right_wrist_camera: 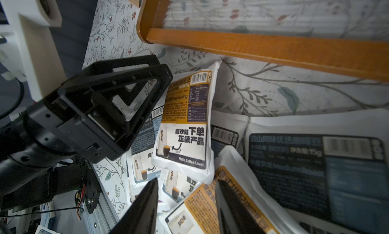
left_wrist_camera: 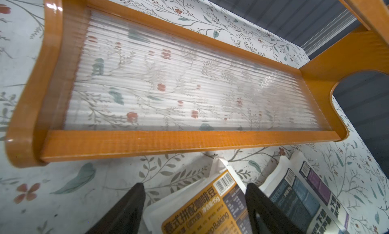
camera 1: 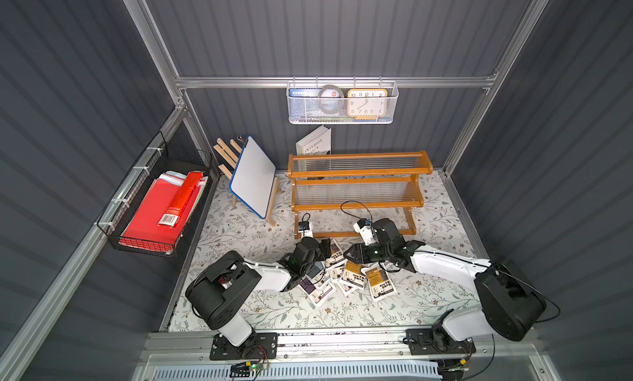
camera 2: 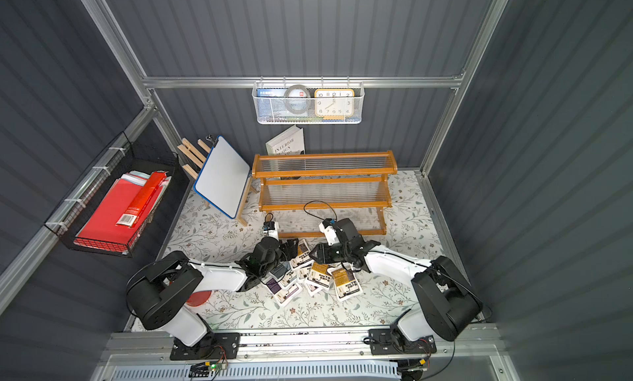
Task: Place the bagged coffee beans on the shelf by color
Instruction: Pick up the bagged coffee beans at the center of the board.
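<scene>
Bagged coffee beans (camera 1: 346,276) all sat in one overlapping heap, lower centre in both top views, on the floral surface (camera 1: 428,293) just in front of the shelf (camera 1: 358,172). Shelf tiers were bare, so no sorting done yet.

Left pincer (left_wrist_camera: 194,186) stood wide, jaws either side of a mustard pouch (left_wrist_camera: 195,214) across its width. Contact was cut off at the frame's bottom edge, so I couldn't tell if it was actually clamped.

Right pincer (right_wrist_camera: 187,180) was about half open over the heap, another yellow pouch (right_wrist_camera: 202,203) under it, nothing held.

Handling guess: pouches are light and soft with slick film, and the beans shift inside, so they'd sag and slide. Best hold is likely across the narrow width or on the flat sealed rim, top pouch first. Neighbours overlap and could drag along.
</scene>
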Robot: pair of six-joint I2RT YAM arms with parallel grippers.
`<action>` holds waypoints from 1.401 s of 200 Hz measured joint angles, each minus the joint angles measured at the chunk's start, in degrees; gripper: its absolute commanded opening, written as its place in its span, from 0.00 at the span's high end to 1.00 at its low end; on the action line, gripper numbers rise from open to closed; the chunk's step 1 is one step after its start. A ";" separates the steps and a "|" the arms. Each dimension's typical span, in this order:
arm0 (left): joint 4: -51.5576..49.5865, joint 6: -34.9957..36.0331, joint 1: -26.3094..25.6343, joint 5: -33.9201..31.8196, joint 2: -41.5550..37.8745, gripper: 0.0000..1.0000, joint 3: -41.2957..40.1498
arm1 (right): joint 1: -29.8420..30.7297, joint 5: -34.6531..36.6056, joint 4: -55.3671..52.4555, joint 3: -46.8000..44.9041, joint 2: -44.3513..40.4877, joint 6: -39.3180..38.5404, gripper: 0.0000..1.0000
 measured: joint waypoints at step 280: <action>0.90 4.76 0.00 5.90 9.66 0.84 5.07 | 0.00 -5.95 7.85 1.40 10.08 -2.99 0.56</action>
